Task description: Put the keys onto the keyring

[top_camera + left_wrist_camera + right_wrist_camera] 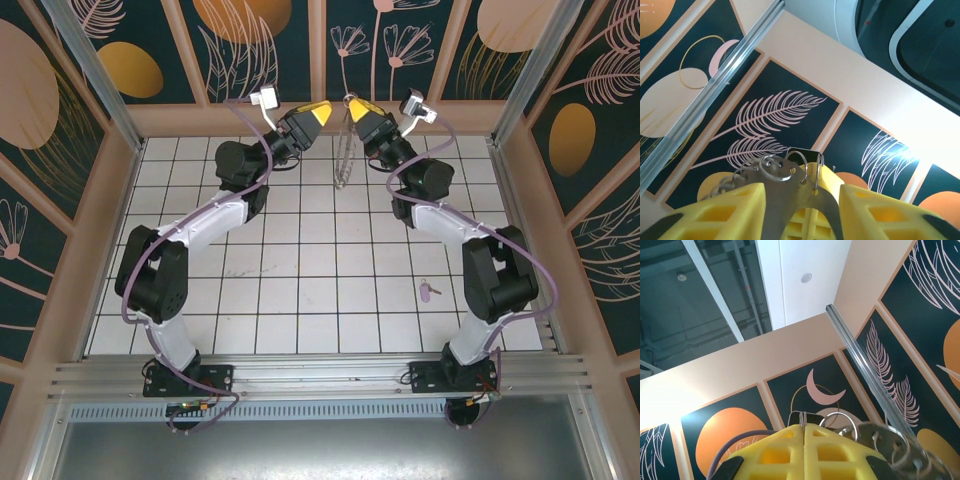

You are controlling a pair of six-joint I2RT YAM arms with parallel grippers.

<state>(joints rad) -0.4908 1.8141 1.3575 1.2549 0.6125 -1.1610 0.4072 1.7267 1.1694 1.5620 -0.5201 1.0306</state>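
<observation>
Both arms are raised at the far edge of the tiled table (300, 270), tips almost meeting by the back wall, with open tiles between the arms. The right gripper (357, 113) is pinched together on the keyring (344, 155), chain dangling. The left gripper (321, 112) has its fingers apart and empty, a flat metal piece (790, 210) beyond their tips. The pink key (428, 290) lies on the tiles beside the right arm.

The key (428, 291) lies on the table (300, 300), right of the keyring (344, 150).
</observation>
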